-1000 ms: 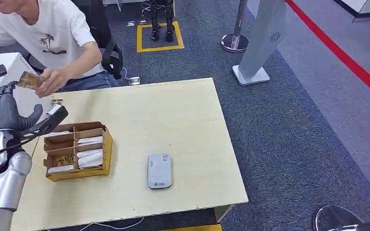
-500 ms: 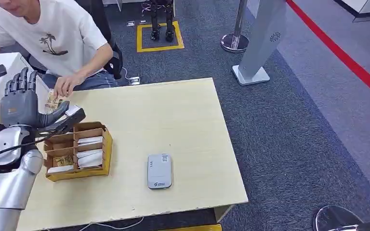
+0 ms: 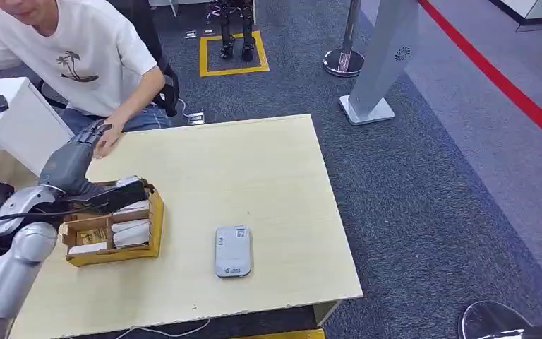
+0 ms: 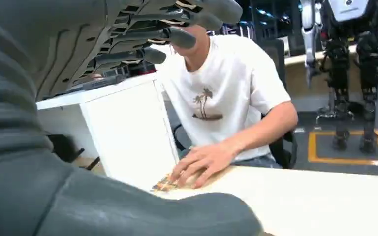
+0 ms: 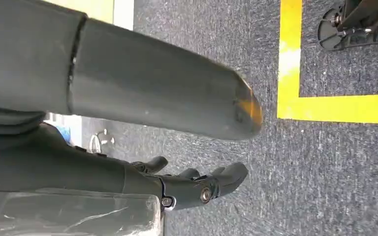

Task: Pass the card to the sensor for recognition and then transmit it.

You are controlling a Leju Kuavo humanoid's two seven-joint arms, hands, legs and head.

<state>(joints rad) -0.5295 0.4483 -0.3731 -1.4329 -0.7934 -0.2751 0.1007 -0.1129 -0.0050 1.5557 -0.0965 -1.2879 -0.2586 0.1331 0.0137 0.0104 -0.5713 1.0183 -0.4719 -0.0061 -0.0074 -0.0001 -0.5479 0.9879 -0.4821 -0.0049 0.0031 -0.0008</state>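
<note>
Here, the robot's left hand hovers empty, fingers spread, above the cardboard tray, while a seated person's hand presses the card onto the table. The grey sensor lies further right; the right hand hangs loosely open.

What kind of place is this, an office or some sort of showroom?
Probably a robot demo or test hall. The grey carpet has a yellow floor square with another robot's legs standing in it, a red barrier belt above it, and a stanchion post beyond the wooden table.
</note>
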